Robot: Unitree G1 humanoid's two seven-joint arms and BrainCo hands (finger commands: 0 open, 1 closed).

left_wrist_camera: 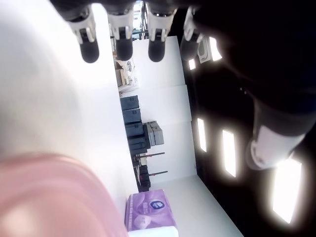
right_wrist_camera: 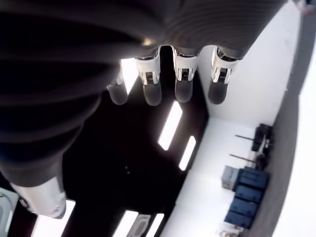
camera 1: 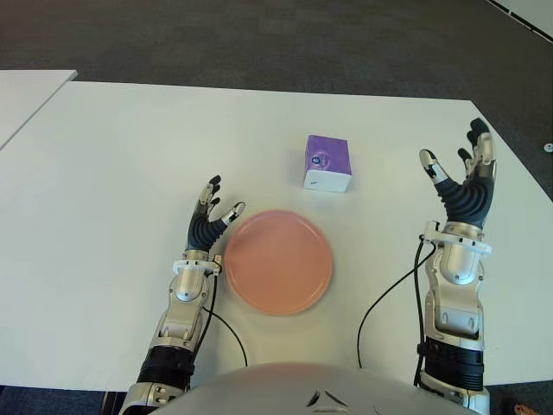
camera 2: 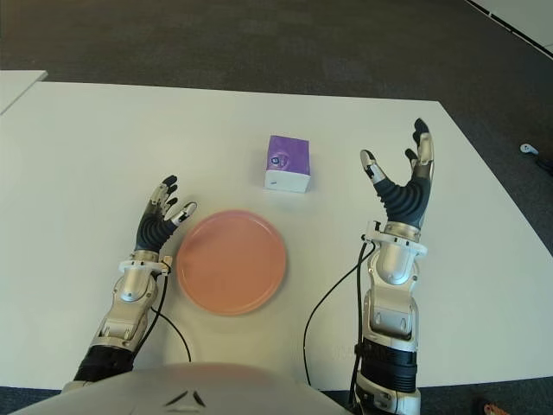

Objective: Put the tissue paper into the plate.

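A purple and white tissue paper pack (camera 1: 327,162) stands on the white table (camera 1: 130,156), just beyond the pink plate (camera 1: 278,260), which holds nothing. My left hand (camera 1: 210,216) shows right beside the plate's left rim, fingers spread and holding nothing. My right hand (camera 1: 462,177) is raised to the right of the tissue pack, well apart from it, palm facing left with fingers (right_wrist_camera: 182,81) spread. The left wrist view shows the tissue pack (left_wrist_camera: 148,213) and the plate's edge (left_wrist_camera: 54,197) beyond the open fingers (left_wrist_camera: 89,42).
A second white table (camera 1: 26,95) adjoins at the far left. Dark carpet (camera 1: 259,35) lies beyond the table's far edge. Black cables (camera 1: 389,298) run along the table by my right forearm.
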